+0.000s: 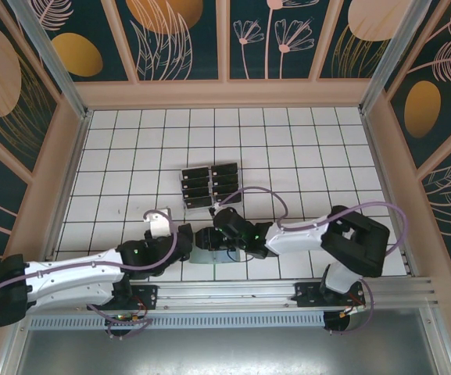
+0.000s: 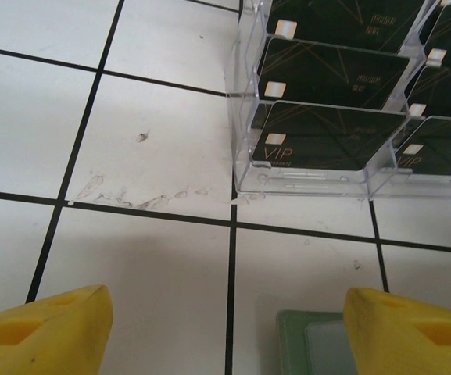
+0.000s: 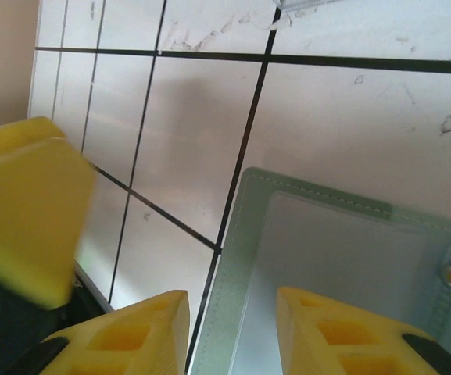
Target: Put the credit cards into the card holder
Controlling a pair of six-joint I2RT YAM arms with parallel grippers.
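Status of jaws first. Left gripper (image 2: 229,336): fingers stand wide apart, nothing between them but tile (image 2: 155,258) and a corner of the card holder. Right gripper (image 3: 233,328): fingers part-way apart, astride a stitched edge of the card holder (image 3: 241,250), one finger over its clear window, the other over the floor. Whether they pinch that edge or merely stand over it, I cannot tell. A blurred yellow block (image 3: 22,211) sits close on that gripper's left; I judge it to be my other hand's finger, unconfirmed.

From the left jaws, a green corner of the holder shows close in, just inside the right finger. Ahead and to the right, past one tile seam, stands the clear rack (image 2: 303,178) carrying the credit cards (image 2: 327,137). These are black, tilted back in stepped tiers, two columns side by side. Their long edges run crosswise, parallel to the line between my fingers. The nearest reads VIP.

Judgement: the left jaws are free and face the rack, while the right is occupied at the holder, so the pick falls to the left, moving forward and rightward.

Obstruction: the rack's front wall and slot dividers cover the lower part of each card, so a grip would need to take an exposed upper edge.
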